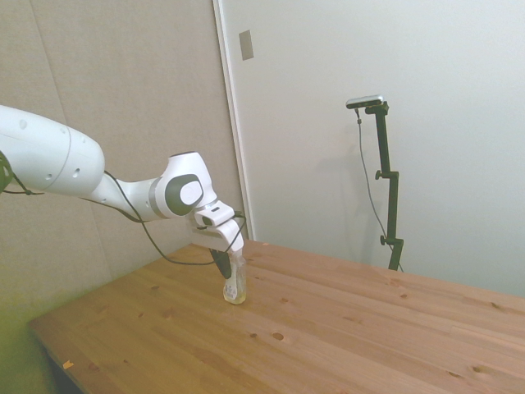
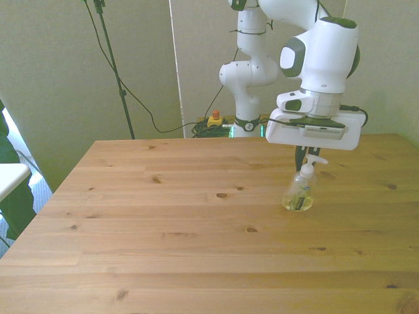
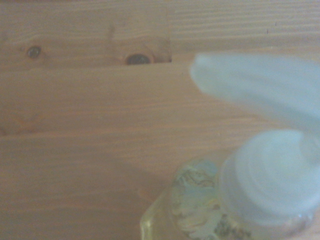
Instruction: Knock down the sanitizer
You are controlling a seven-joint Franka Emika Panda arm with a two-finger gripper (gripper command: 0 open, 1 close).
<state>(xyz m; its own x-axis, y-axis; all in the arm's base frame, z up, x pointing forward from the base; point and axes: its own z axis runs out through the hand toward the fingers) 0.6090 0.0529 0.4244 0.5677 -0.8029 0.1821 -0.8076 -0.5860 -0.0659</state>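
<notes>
Soft, even indoor light on the side and front views, both fairly sharp, colours a touch washed and greenish; a faint shadow lies on the table (image 2: 196,229) under the gripper (image 2: 309,157). Wrist view is blurry: the sanitizer (image 3: 260,185) just below the gripper sits out of focus

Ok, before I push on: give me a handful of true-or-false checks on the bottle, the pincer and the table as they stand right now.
1. The sanitizer bottle stands upright on the table. True.
2. The bottle has already tipped onto its side. False: it stands on its base.
3. The pincer sits right at the bottle's pump top. True.
4. The bottle is full to the neck. False: only a little yellowish liquid sits at the bottom.
5. The bottle stands toward the front view's left. False: it is toward the front view's right.
</notes>
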